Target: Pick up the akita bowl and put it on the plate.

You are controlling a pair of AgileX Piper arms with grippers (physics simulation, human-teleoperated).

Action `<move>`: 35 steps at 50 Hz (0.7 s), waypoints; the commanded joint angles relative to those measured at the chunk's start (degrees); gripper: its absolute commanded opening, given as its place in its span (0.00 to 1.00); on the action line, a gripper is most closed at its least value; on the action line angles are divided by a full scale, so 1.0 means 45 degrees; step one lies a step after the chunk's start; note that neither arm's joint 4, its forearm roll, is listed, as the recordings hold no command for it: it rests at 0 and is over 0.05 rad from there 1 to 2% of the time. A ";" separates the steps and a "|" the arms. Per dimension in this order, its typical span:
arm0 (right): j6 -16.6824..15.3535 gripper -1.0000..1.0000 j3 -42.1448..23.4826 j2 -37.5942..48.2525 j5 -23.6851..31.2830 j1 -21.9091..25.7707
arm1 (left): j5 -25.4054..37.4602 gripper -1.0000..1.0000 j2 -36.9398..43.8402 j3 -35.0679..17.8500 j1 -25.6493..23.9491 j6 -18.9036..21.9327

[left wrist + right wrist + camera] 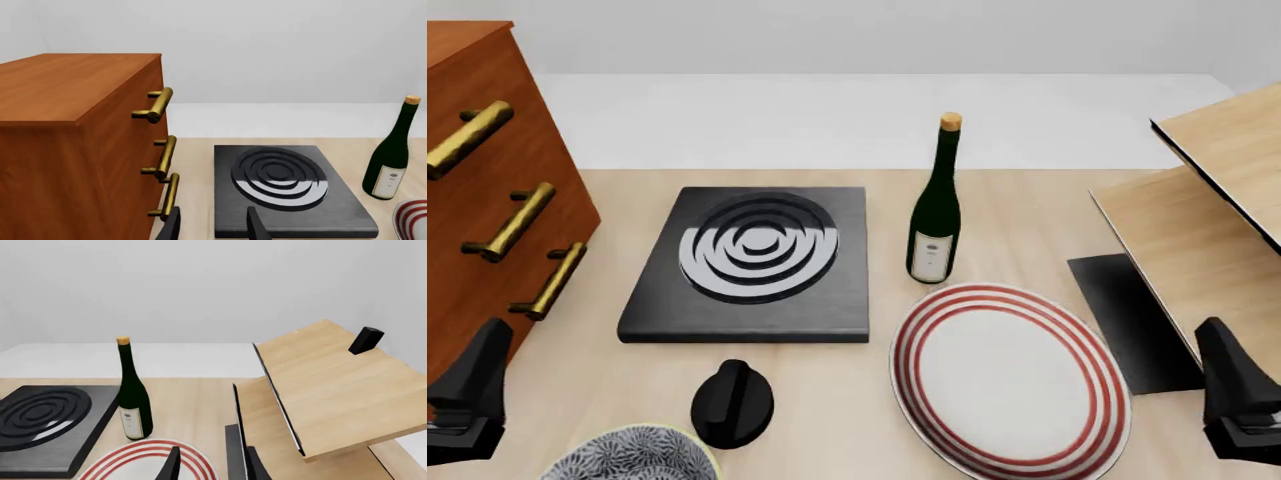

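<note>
At bottom edge, akita bowl [630, 455] cut off

Wine bottle [934, 205] label [930, 252] — print too small to read; no other text.

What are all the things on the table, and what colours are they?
akita bowl: one, black-and-white pattern, near left edge.
plate: one, white with red rings, near right.
black slab: one, grey rings, centre left.
wine bottle: one, dark green, upright behind the plate.
black knob: one, black, beside the bowl.
wooden cabinet: one, brown with gold handles, far left.
wooden shelves: light wood, far right.
left gripper: black, open, empty.
right gripper: black, open, empty.
</note>
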 commanded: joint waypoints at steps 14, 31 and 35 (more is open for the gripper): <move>-0.0527 1.00 -0.2047 -0.0004 0.1832 -0.0408 | -0.0013 1.00 0.0057 -0.0033 0.0000 0.0000; -0.0219 1.00 -0.4993 0.1858 0.3553 0.0555 | -0.0013 1.00 0.0057 -0.0033 0.0000 0.0000; -0.0126 1.00 -0.5889 0.2457 0.3894 0.0829 | -0.0013 1.00 0.0057 -0.0033 0.0000 0.0000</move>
